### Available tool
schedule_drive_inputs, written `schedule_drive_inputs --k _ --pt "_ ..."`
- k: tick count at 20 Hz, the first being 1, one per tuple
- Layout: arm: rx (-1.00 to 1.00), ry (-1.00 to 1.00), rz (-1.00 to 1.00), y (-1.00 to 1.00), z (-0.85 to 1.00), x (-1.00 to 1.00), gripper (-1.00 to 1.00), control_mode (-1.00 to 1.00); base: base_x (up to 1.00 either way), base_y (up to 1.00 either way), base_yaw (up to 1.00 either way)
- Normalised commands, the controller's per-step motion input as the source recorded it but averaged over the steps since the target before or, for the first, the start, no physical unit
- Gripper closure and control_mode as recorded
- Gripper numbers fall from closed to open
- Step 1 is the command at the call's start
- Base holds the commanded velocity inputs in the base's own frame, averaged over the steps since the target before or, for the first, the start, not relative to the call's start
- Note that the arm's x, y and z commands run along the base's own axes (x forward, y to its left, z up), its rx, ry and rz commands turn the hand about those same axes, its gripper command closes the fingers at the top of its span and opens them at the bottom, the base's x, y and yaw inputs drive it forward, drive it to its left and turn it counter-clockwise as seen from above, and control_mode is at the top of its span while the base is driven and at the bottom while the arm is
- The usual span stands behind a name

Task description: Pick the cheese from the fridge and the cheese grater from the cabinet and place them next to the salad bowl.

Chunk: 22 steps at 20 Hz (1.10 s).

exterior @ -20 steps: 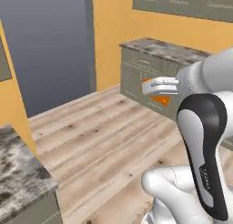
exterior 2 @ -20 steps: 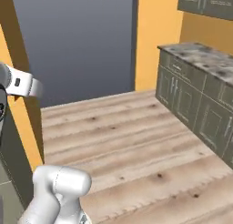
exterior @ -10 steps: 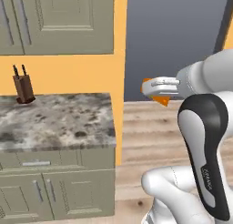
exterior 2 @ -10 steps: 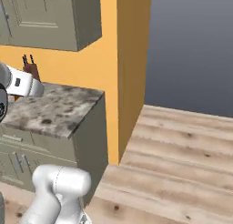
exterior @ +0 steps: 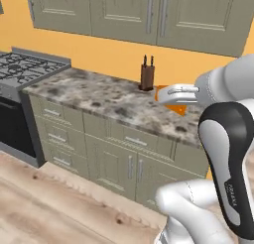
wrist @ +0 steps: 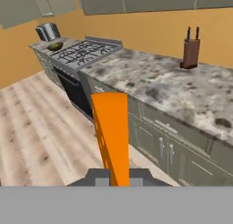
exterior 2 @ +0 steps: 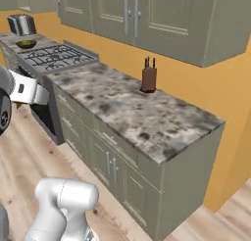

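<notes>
Gripping cheese, hand over floor, short of countertop edge.

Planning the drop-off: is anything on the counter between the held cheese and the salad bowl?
The gripper holds the cheese. The salad bowl sits beyond the stove; the stove's raised grates lie between.

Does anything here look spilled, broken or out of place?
Nothing stands out. The knife block stands upright on the speckled counter, the cabinet doors are shut, and the claw holds the orange cheese firmly, nothing dropped.

Orange cheese wedge in gripper
</notes>
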Motion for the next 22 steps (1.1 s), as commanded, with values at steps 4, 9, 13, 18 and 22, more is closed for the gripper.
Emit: schedule_drive_inputs --k 4,9,13,18,22 --pt "0.0 0.0 0.0 0.0 0.0 0.0 1.0 1.0 0.54 1.0 0.15" --pt "0.0 0.0 0.0 0.0 0.0 0.0 1.0 1.0 1.0 1.0 -0.27" --pt "0.0 0.0 0.0 0.0 0.0 0.0 1.0 1.0 1.0 1.0 -0.24" --pt "0.0 0.0 0.0 0.0 0.0 0.0 1.0 1.0 1.0 1.0 -0.22" --pt "0.0 0.0 0.0 0.0 0.0 0.0 1.0 1.0 0.92 1.0 -0.18"
